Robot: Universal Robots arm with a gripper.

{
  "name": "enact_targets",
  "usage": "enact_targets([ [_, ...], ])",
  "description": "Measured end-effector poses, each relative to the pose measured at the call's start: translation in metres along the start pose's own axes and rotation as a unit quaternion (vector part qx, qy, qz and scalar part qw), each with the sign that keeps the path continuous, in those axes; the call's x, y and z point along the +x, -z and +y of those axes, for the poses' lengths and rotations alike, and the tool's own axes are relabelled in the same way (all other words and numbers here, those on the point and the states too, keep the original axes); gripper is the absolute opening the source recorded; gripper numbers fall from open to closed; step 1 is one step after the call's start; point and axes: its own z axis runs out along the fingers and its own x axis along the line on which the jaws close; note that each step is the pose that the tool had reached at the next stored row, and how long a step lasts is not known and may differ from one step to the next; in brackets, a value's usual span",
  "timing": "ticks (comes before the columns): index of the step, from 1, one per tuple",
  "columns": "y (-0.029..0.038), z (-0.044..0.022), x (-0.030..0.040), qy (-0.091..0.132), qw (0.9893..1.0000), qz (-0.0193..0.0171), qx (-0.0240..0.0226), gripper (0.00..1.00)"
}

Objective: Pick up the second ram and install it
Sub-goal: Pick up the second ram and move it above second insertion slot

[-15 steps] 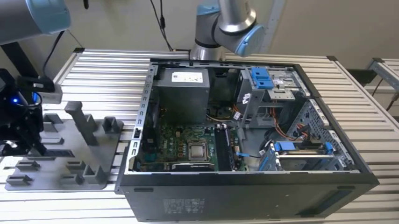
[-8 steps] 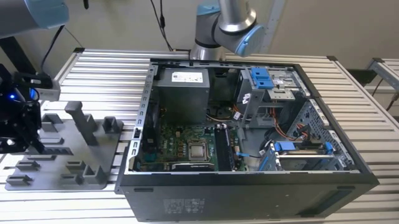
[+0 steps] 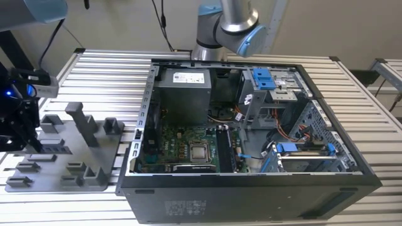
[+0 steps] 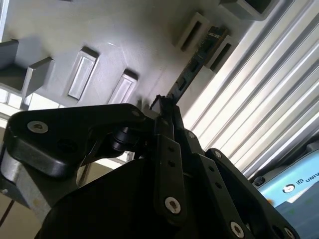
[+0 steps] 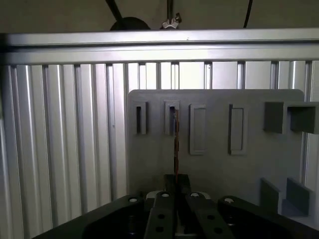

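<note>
The second ram [image 5: 175, 144] is a thin dark stick seen edge-on, and my gripper [image 5: 175, 180] is shut around its middle. Its far end reaches a narrow slot [image 5: 172, 118] of the grey holder plate [image 5: 249, 164]; whether it still sits in that slot I cannot tell. In the second wrist view the ram [image 4: 197, 62] runs from my gripper [image 4: 164, 107] to between two slot blocks on the plate [image 4: 124, 35]. In the exterior view my gripper [image 3: 22, 136] hangs over the holder plate [image 3: 63, 183] at the exterior view's left, away from the open computer case [image 3: 251, 188].
Inside the case lie the green motherboard [image 3: 179, 143], the square silver processor [image 3: 199, 152] and long dark memory slots [image 3: 225, 150] beside it. Upright grey blocks [image 3: 82, 122] stand on the holder plate. The ribbed aluminium table [image 3: 107, 84] carries everything. The arm's base [image 3: 226, 23] stands behind the case.
</note>
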Motion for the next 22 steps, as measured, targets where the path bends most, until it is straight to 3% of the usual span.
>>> enact_targets([
  [22,0.0249,-0.0005,0.0006,-0.001,1.0000,0.0000,-0.0001,0.15],
])
